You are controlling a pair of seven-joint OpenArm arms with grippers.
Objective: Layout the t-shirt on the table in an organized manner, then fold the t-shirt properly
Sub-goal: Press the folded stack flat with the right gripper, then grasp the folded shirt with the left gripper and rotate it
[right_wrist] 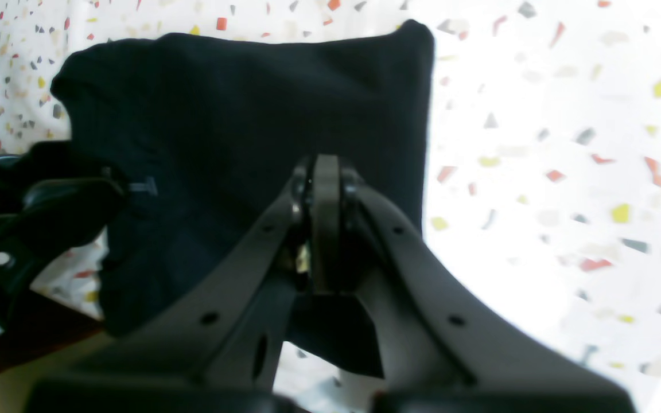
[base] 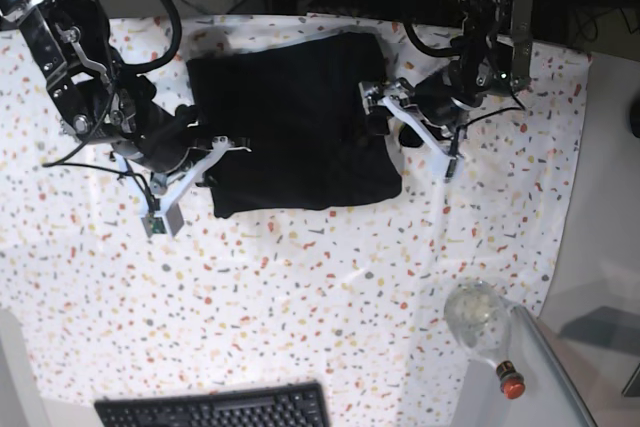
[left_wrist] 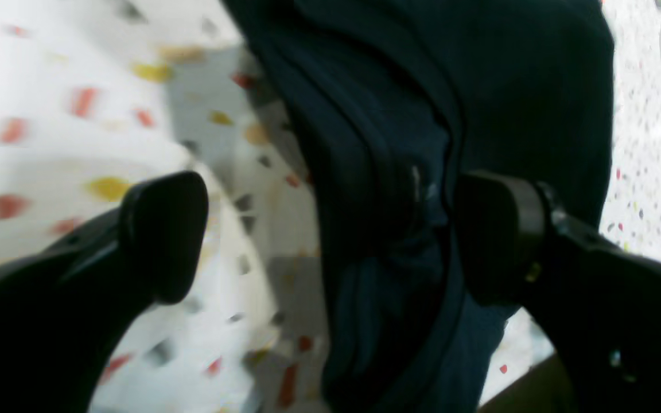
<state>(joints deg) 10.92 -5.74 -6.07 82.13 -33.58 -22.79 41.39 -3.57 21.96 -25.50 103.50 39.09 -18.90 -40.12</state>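
Shirt (base: 295, 127) folded on the surface (base: 300, 297), a tool at each short side.

In the base view the shirt lies upper centre, its long axis running left-right across the frame. The left tool (left_wrist: 330, 235), at the shirt's right edge, stands wide open; one bunched edge of cloth hangs between its fingers, against the right one, ungripped. The right tool (right_wrist: 323, 189), at the lower left corner, is closed over the cloth; whether it pinches any I cannot tell.

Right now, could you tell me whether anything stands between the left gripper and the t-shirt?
Nothing visible does: the left gripper is open, with a bunched edge of the t-shirt already lying between its fingers.
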